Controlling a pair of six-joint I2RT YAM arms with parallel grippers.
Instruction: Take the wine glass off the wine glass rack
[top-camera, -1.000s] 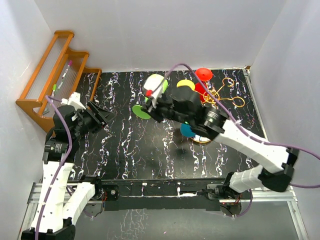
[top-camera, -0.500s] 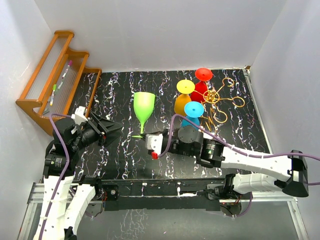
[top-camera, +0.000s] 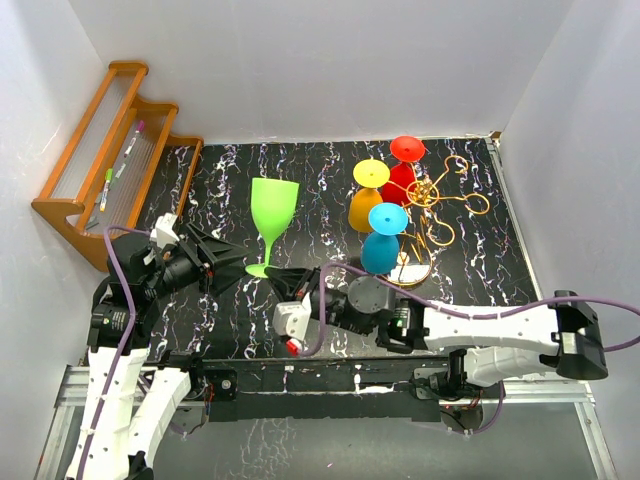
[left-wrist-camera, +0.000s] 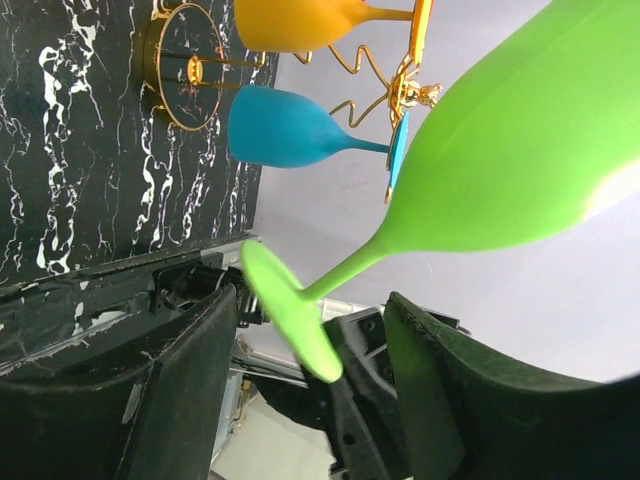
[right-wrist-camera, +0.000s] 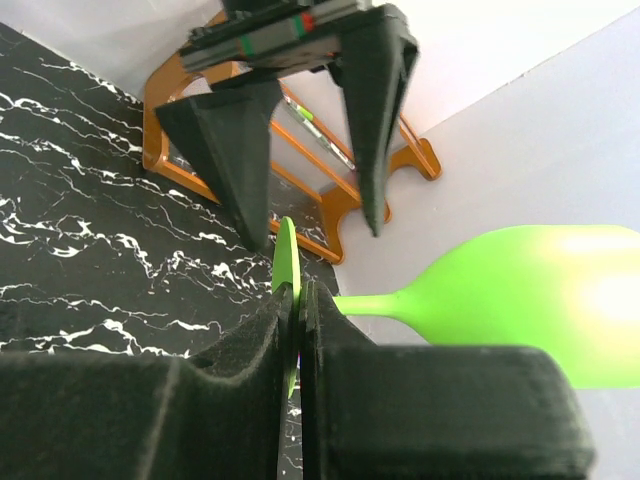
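Observation:
The green wine glass is upright at the table's middle left, off the gold wire rack. My right gripper is shut on the edge of the glass's round foot; in the right wrist view the foot is pinched between the closed pads. My left gripper is open just left of the foot, and in its wrist view the foot lies between its spread fingers without touching them. An orange, a red and a blue glass hang on the rack.
The orange-brown wooden stepped shelf stands at the back left with pens on it; it also shows in the right wrist view. White walls close the table on three sides. The rack's round base lies close to my right arm.
My right arm has carried the green glass away from the rack, leftward and toward the near edge, and turned it upright. My left gripper has shifted slightly right toward the glass's foot.

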